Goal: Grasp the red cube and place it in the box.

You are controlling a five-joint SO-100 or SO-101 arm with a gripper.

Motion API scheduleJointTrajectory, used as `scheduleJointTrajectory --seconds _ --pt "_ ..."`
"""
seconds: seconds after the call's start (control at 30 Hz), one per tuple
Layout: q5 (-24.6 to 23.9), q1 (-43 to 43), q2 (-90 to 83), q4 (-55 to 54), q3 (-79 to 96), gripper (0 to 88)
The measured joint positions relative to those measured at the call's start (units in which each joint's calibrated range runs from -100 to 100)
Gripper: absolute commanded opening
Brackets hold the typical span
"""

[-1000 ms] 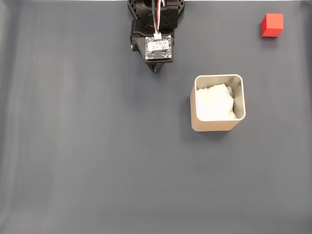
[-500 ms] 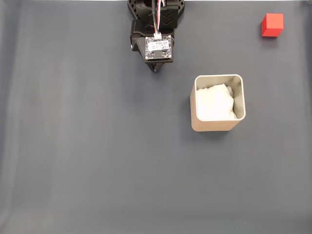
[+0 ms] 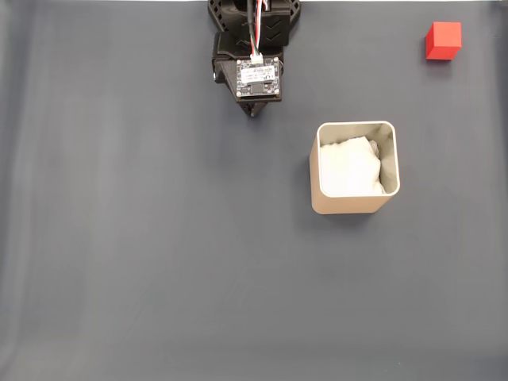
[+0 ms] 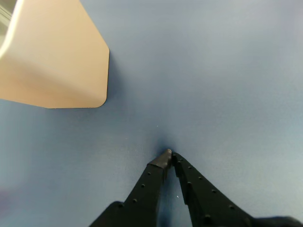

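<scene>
The red cube [image 3: 443, 40] lies on the grey mat at the top right of the fixed view, far from the arm. The beige box [image 3: 355, 205] with white padding inside stands right of centre; in the wrist view its outer wall [image 4: 52, 56] fills the upper left. My gripper [image 3: 253, 113] is folded at the top centre of the fixed view, by the arm's base. In the wrist view the gripper [image 4: 169, 154] is shut, its black fingertips touching just above the mat, with nothing held.
A grey mat [image 3: 159, 254] covers the whole table. The arm's black base [image 3: 252, 16] sits at the top edge. Wide open mat lies to the left and below the box.
</scene>
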Motion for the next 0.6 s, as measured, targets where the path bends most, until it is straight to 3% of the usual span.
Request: scheduleJointTrajectory --seconds 0.6 --pt "0.29 0.0 0.0 -0.41 0.0 0.2"
